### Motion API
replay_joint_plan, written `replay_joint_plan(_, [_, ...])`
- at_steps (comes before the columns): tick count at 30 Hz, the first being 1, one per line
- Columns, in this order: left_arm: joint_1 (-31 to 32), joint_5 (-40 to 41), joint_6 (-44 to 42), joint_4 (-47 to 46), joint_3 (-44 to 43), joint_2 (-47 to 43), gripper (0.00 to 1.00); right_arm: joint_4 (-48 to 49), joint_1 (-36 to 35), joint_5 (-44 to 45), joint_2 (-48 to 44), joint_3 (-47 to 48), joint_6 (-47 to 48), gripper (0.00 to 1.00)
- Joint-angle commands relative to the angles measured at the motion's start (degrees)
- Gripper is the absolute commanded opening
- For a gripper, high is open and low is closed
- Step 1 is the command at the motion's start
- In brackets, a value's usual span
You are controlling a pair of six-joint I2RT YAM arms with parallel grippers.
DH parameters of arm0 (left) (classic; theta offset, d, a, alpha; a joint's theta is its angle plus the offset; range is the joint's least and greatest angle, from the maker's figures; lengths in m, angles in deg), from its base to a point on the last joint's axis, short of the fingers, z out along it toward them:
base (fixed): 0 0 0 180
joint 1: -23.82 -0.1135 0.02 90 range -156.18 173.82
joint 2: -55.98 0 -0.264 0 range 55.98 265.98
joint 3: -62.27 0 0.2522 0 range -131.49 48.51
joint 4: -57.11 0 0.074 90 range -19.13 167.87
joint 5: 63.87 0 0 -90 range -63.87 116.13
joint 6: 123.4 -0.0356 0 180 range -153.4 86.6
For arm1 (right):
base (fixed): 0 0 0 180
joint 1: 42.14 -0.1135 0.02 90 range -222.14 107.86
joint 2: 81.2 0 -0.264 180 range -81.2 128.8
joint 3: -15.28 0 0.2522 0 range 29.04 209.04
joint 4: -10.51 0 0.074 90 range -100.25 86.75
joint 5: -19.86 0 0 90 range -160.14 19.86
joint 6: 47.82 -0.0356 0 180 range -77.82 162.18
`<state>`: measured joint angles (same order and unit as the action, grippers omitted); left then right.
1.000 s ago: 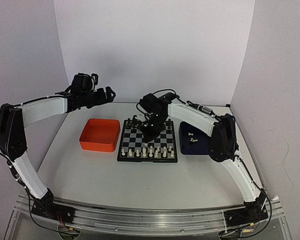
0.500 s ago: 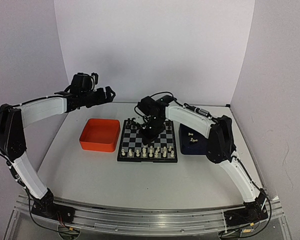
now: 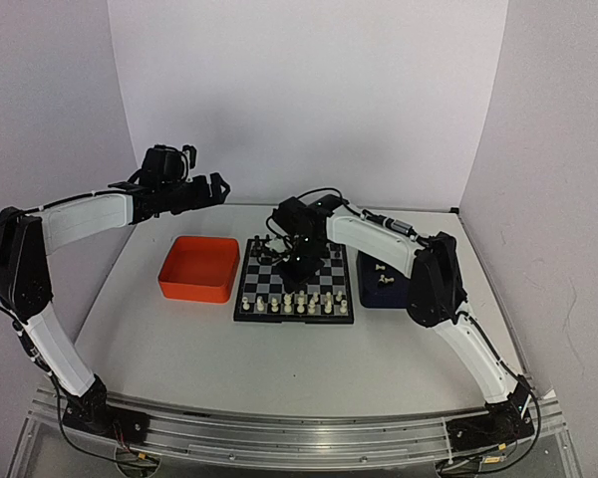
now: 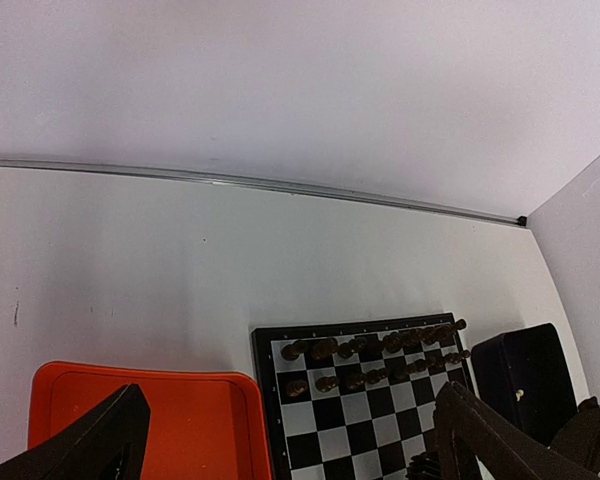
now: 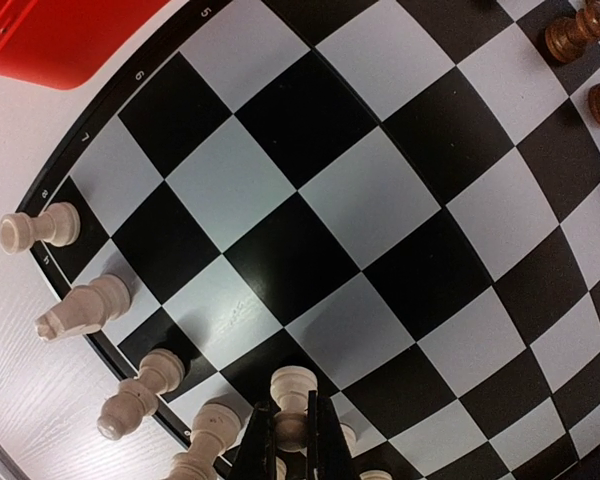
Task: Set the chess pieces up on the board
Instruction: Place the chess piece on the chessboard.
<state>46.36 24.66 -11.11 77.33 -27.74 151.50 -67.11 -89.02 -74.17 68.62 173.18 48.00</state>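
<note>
The board (image 3: 247, 289) lies at the table's middle, with cream chess pieces (image 3: 295, 300) along its near rows and black ones at the far side. My right gripper (image 3: 299, 263) hangs over the board, shut on a cream pawn (image 5: 293, 390) just above a dark square; its fingertips (image 5: 257, 440) pinch the pawn's stem. Several cream pieces (image 5: 81, 307) stand along the board's edge (image 5: 90, 150) beside it. My left gripper (image 3: 219, 185) is open and empty, raised behind the orange tray. In its wrist view the board (image 4: 330, 415) shows the black pieces (image 4: 365, 347).
An orange tray (image 3: 198, 268) sits left of the board. A dark blue tray (image 3: 401, 290) on the right holds three loose cream pieces (image 3: 383, 274). White walls close the back and sides. The orange tray's corner (image 5: 50, 35) shows in the right wrist view.
The right arm has lowered slightly over the board, still holding the pawn. The left arm has stayed put.
</note>
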Motion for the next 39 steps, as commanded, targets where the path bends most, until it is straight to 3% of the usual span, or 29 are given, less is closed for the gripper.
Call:
replay_joint_plan(1, [-0.31,-0.02,-1.15,-0.10,-1.00,-1.86,1.00,0.05,-0.48,-0.22,0.48,2.18,-0.16,0.00])
replay_joint_plan(11, [-0.31,-0.42,-1.03,0.04,-1.22,-1.44,1.00,0.01,-0.53,-0.03,0.12,1.10,-0.38,0.00])
replay_joint_plan(18, [-0.31,-0.38,-0.82,-0.02,-1.12,-1.46,1.00,0.07,-0.65,-0.04,-0.22,0.64,-0.38,0.08])
replay_joint_plan(34, [-0.29,-0.11,-0.59,0.28,-0.92,-1.24,1.00,0.16,-0.75,-2.03,-0.14,0.80,0.14,0.12])
replay_joint_plan(39, [-0.31,-0.03,-0.68,0.22,-1.01,-1.10,1.00,0.18,-0.71,-2.10,-0.15,0.96,0.50,0.18])
